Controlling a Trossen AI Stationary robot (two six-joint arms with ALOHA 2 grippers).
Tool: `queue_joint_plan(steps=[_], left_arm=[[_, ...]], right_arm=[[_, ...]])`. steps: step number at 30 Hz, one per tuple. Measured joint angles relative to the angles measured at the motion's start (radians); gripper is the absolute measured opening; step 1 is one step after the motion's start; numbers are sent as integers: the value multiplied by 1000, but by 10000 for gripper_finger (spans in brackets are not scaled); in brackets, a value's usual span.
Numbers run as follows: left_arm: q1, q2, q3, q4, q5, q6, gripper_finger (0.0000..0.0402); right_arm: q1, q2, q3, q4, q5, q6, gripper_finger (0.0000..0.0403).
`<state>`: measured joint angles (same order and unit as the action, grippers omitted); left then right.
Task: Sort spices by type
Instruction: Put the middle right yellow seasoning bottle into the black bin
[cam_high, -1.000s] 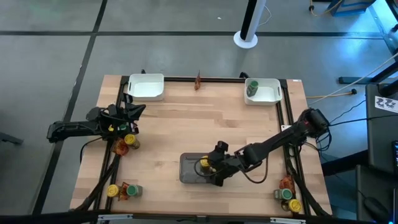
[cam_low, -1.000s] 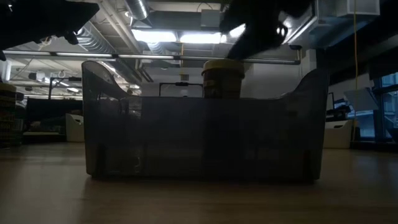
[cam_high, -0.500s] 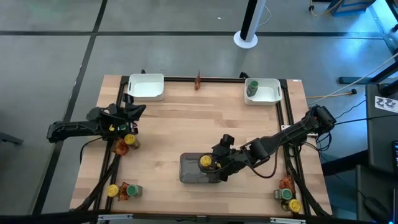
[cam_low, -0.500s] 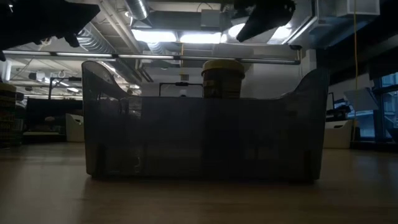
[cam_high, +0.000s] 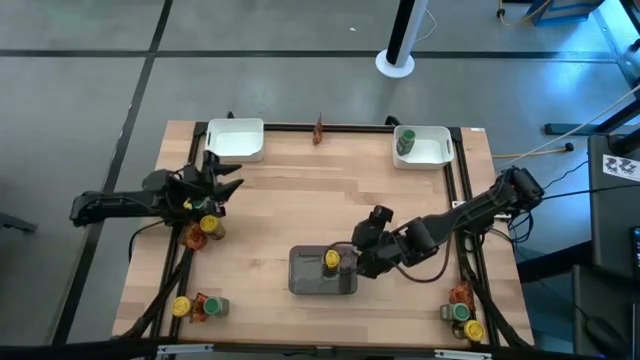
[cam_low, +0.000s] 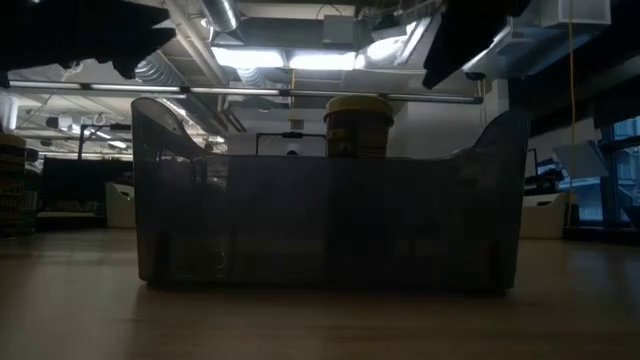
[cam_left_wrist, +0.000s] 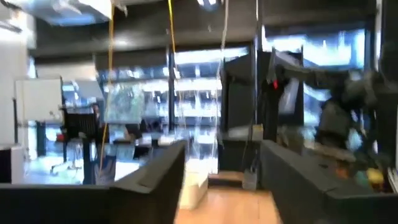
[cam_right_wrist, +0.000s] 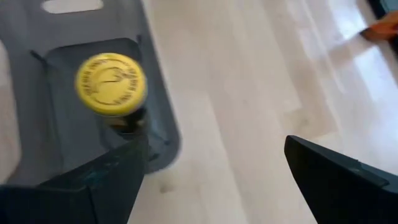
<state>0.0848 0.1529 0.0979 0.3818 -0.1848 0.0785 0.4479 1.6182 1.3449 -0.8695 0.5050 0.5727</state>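
Moved: right end effector has drawn back off the yellow-lidded jar, fingers spread wide.
Jar: upright inside grey tray.
Left end effector: open, well left of tray.

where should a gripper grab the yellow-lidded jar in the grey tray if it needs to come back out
Grip the yellow-lidded jar by its lid, coming straight down from above. It stands upright inside the grey tray, whose walls cover its body on all sides, and the round lid is the part above the rim.
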Motion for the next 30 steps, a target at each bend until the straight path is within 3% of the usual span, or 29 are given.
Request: queue_joint_plan(steps=[6, 14, 23, 30], left_arm=[[0, 232, 174, -91, -12, 0, 270], [0, 498, 564, -604, -48, -79, 275], [-20, 646, 924, -1120, -47, -192, 276], [-65, 706, 1082, -1441, -48, -241, 276]], right_arm=[[-67, -120, -102, -7, 22, -51, 374], [-148, -301, -283, 111, 92, -150, 374], [-213, -368, -422, 345, 45, -294, 374], [-220, -368, -442, 478, 34, -357, 374]])
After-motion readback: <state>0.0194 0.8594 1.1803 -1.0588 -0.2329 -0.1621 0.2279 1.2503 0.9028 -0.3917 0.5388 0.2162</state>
